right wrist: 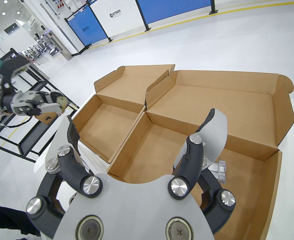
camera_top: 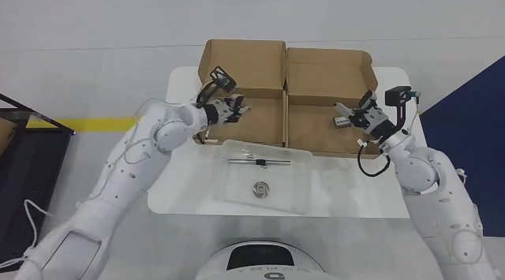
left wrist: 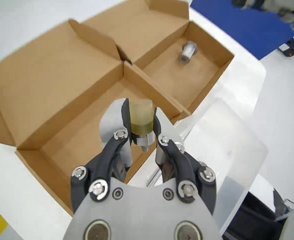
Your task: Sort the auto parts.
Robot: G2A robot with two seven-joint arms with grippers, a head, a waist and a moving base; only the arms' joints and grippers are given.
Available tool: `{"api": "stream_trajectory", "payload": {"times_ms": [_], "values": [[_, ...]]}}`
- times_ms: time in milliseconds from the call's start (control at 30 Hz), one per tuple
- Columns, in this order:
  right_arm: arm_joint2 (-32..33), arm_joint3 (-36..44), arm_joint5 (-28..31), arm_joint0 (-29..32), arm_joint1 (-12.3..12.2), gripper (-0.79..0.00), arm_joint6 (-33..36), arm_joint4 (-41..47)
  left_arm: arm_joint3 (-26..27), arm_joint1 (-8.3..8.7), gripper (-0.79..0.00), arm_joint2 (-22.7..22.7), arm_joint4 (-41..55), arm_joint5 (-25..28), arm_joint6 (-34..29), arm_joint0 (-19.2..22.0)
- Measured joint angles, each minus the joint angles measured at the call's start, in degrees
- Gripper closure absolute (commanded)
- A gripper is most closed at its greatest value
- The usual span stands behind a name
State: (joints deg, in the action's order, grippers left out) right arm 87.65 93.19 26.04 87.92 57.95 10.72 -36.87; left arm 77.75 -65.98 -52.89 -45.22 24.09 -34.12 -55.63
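Note:
My left gripper (left wrist: pixel 141 116) is shut on a yellowish rubber cylinder (left wrist: pixel 141 119) with a metal stud at its end. It hangs over the inside of the left cardboard box (left wrist: pixel 69 136), and the top view shows it (camera_top: pixel 233 109) there too. My right gripper (right wrist: pixel 143 128) stands open with nothing between its fingers, above the right cardboard box (right wrist: pixel 159 151). A silver flanged metal part (right wrist: pixel 219 169) lies on that box's floor, close beside the gripper (camera_top: pixel 351 114).
A clear plastic tray (camera_top: pixel 237 193) sits on the white table in front of the boxes. It holds a thin metal rod (camera_top: pixel 259 162) and a round metal part (camera_top: pixel 259 188). Both box lids stand open at the back. A black rack (right wrist: pixel 19 148) stands left of the table.

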Motion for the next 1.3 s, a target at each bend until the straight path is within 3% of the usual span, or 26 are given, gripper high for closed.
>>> {"api": "stream_trajectory", "payload": {"times_ms": [233,333,400,433,500,533,733,833,933,1033,1167,1300], "values": [[0.0,0.0,0.0,0.0,0.0,-0.785,0.0,0.0,-14.8,-3.75,-0.04,7.7,1.9,-2.0,0.4,6.9],[0.0,0.0,0.0,0.0,0.0,-0.785,0.0,0.0,-19.8,-5.25,-0.16,10.3,0.3,-3.3,1.4,9.2],[0.0,0.0,0.0,0.0,0.0,-0.785,0.0,0.0,-21.8,-6.01,-0.308,11.7,-1.4,-4.3,2.0,10.3],[0.0,0.0,0.0,0.0,0.0,-0.785,0.0,0.0,-22.8,-6.37,-0.431,12.3,-2.1,-4.8,2.2,10.7],[0.0,0.0,0.0,0.0,0.0,-0.785,0.0,0.0,-24.8,-7.17,-0.603,13.6,-3.6,-5.8,2.4,11.9],[0.0,0.0,0.0,0.0,0.0,-0.785,0.0,0.0,-25.6,-7.49,-0.77,14.0,-3.9,-6.1,2.6,12.3],[0.0,0.0,0.0,0.0,0.0,-0.785,0.0,0.0,-27.2,-8.46,-0.785,13.5,-1.8,-4.0,4.8,13.6],[0.0,0.0,0.0,0.0,0.0,-0.785,0.0,0.0,-24.5,-7.85,-0.785,11.3,-0.3,-1.5,6.3,13.5],[0.0,0.0,0.0,0.0,0.0,-0.785,0.0,0.0,-18.4,-6.02,-0.785,7.3,0.1,2.2,7.3,11.6],[0.0,0.0,0.0,0.0,0.0,-0.785,0.0,0.0,-8.7,-3.35,-0.785,1.8,-0.9,5.2,4.6,7.3],[0.0,0.0,0.0,0.0,0.0,-0.785,0.0,0.0,8.7,0.34,-0.785,-6.2,-2.5,9.5,-2.5,-2.2],[0.0,0.0,0.0,0.0,0.0,-0.785,0.0,0.0,19.3,2.16,-0.785,-11.1,-0.1,13.2,-8.0,-9.4]]}}
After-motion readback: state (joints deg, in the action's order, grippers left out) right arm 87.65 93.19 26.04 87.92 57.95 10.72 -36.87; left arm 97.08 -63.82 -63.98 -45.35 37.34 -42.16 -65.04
